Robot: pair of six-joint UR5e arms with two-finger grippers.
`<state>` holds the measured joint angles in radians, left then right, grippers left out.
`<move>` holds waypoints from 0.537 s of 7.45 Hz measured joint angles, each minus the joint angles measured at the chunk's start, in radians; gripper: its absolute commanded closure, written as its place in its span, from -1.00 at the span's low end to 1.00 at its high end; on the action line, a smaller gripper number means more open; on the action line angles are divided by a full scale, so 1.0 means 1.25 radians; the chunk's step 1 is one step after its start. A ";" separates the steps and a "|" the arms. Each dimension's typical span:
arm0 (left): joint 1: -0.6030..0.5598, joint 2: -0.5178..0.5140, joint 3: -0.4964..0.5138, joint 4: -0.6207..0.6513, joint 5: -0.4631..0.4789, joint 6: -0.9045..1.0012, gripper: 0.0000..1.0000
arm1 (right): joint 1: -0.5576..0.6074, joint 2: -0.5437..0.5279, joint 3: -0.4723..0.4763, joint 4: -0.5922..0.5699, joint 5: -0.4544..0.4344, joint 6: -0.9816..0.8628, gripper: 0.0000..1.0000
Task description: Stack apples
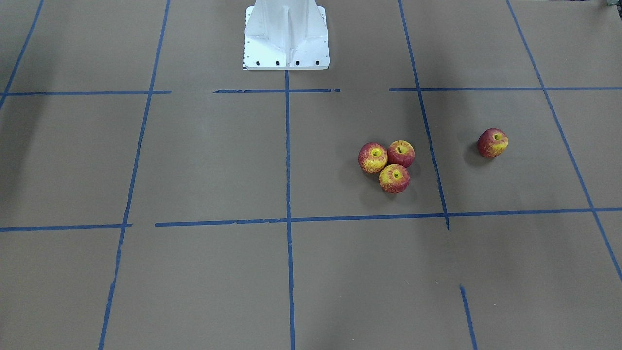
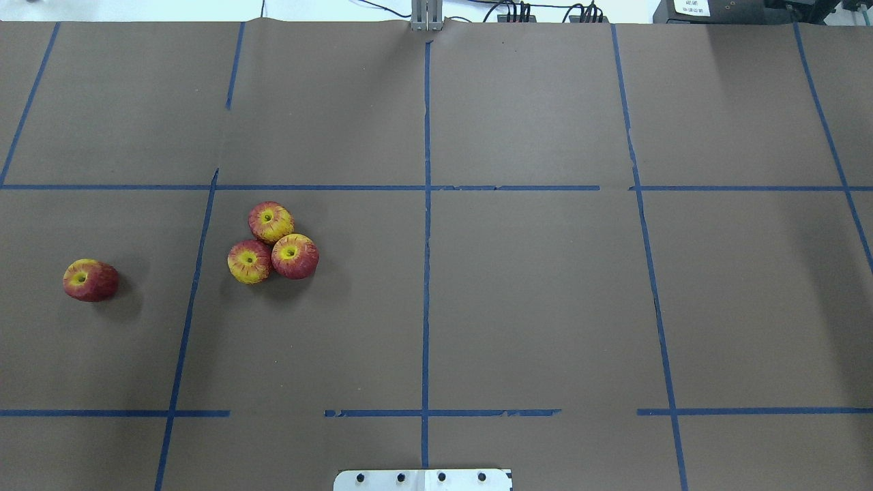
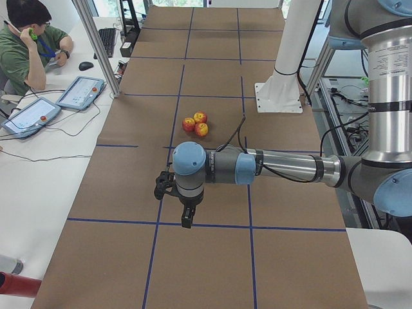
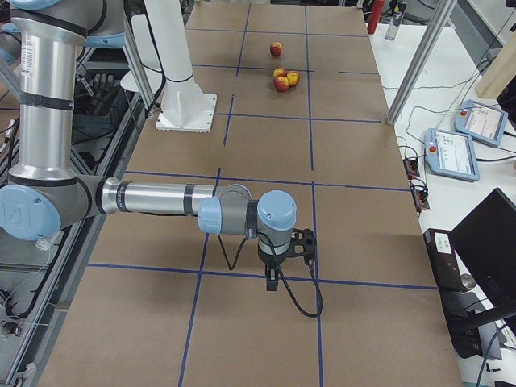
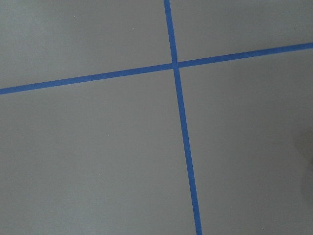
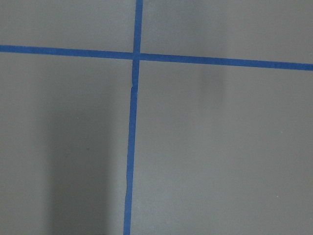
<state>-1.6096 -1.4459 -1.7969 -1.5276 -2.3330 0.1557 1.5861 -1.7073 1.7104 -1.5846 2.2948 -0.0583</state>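
Three apples touch each other in a cluster on the brown table: one (image 1: 372, 157), a second (image 1: 401, 153) and a third (image 1: 394, 178), all stem dimple up. They also show in the overhead view (image 2: 273, 245). A fourth apple (image 1: 492, 143) lies alone, tilted, farther toward the robot's left (image 2: 90, 280). None sits on another. My left gripper (image 3: 187, 222) shows only in the left side view and my right gripper (image 4: 272, 282) only in the right side view, both far from the apples. I cannot tell whether either is open or shut. Both wrist views show only the table.
The white robot base (image 1: 286, 36) stands at the table's middle on the robot's side. Blue tape lines (image 2: 425, 273) divide the table into squares. An operator (image 3: 29, 45) sits beyond the table edge with tablets (image 3: 80, 92).
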 measured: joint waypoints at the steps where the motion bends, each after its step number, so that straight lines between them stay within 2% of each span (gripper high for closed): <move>1: 0.004 -0.003 -0.011 -0.032 -0.008 -0.020 -1.00 | 0.000 0.000 0.000 0.000 0.000 0.000 -1.00; 4: 0.129 -0.003 -0.027 -0.225 -0.022 -0.270 -1.00 | 0.000 0.000 0.000 0.000 0.000 0.000 -1.00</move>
<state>-1.4482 -1.4495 -1.8306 -1.8085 -2.3607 -0.1823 1.5861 -1.7073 1.7104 -1.5846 2.2948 -0.0583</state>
